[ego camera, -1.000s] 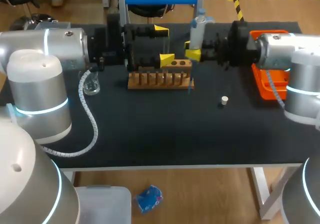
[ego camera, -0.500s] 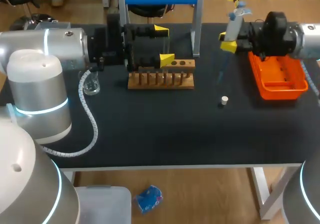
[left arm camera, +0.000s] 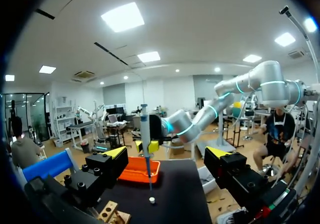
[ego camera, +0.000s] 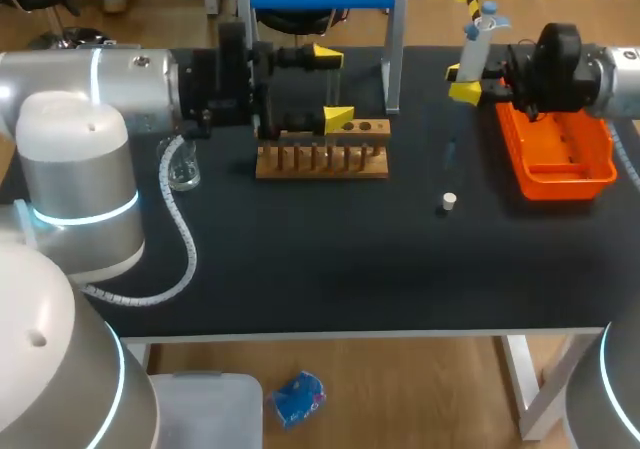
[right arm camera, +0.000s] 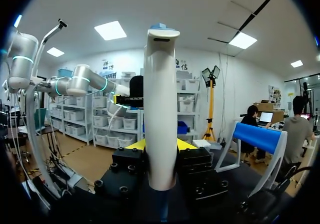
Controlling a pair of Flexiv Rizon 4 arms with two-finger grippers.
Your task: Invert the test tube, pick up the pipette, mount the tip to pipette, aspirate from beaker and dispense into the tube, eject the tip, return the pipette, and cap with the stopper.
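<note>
Head view, clock directions taken from the wooden tube rack (ego camera: 321, 159), which stands toward the far middle of the black table (ego camera: 300, 259).

1. Right gripper (ego camera: 459, 80): at 2 o'clock, raised above the table just beside the orange tray (ego camera: 556, 183). The fingers are pinched on the body of the pipette (ego camera: 474, 41). The pipette is near upright, with its blue head uppermost.
2. Right wrist view: the pipette (right arm camera: 161, 104) is clamped between the two fingers of the right gripper (right arm camera: 160, 146). A yellow tip shows on either side of the white barrel.
3. Left gripper (ego camera: 331, 88): at 12 o'clock, directly behind and above the rack. Its yellow fingers are spread wide. Left wrist view: nothing shows between the fingers of the left gripper (left arm camera: 167, 156).
4. Left wrist view: the pipette (left arm camera: 145, 134) hangs ahead of the left gripper. Its slender tip (left arm camera: 149, 176) points down over the table, close above the stopper (left arm camera: 151, 200). The orange tray (left arm camera: 135, 176) lies just beside it.
5. Stopper (ego camera: 449, 202): white, lying on the table at 4 o'clock, apart from rack and tray.
6. Beaker (ego camera: 183, 174): clear glass, at 9 o'clock, beside the left arm's cable.
</note>
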